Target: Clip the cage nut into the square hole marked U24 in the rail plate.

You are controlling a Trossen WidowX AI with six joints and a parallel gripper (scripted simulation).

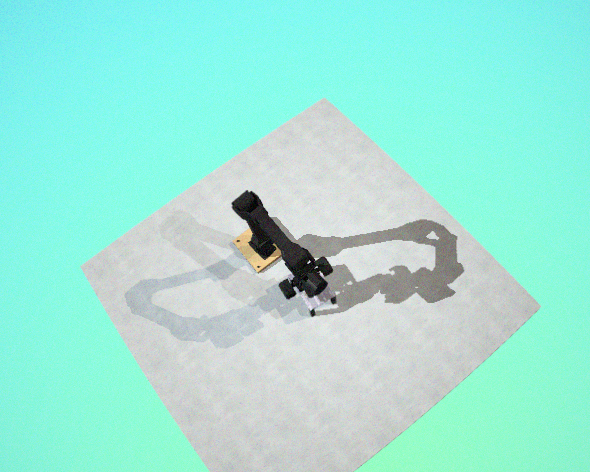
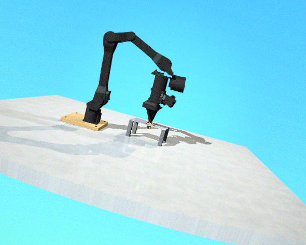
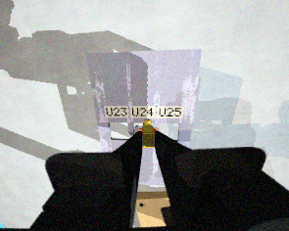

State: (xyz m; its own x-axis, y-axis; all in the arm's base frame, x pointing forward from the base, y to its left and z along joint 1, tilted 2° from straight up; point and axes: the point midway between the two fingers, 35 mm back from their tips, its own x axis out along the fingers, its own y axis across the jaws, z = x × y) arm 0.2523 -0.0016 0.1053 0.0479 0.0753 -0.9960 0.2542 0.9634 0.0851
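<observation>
Gripper (image 2: 150, 122) (image 3: 147, 134), black, two tapering fingers, points down over the plate and pinches the small brass-yellow cage nut (image 2: 149, 127) (image 3: 148, 135) between its fingertips. In the wrist view you find the nut just right of centre, directly below the U24 label (image 3: 142, 112); in the exterior view part of it shows beneath the plate's near edge, roughly at the centre.

Surroundings: the pale lilac-grey rectangular rail plate (image 2: 140, 121) (image 3: 173, 73) stands on grey upright legs (image 2: 162, 137). The cream U23 label (image 3: 117, 112) and cream U25 label (image 3: 169, 112) flank U24. Around the nut, your two dark fingers crowd in from lower left and lower right of the wrist frame, covering much of the plate's lower part. The tan rectangular base board (image 1: 243, 245) (image 2: 98, 127) (image 3: 154, 212) lies near the plate, at the bottom of the wrist frame and left of centre in the exterior one. The pale grey square slab (image 1: 387, 365) (image 2: 174, 168) carries everything, crossed by arm shadows.

Obscured: in the top view the arm (image 1: 275, 228) (image 2: 106, 65) covers most of the plate, and you cannot make out the nut. The U24 hole's outline is masked by nut and fingertips; wing engagement and flange contact are too small to tell.
</observation>
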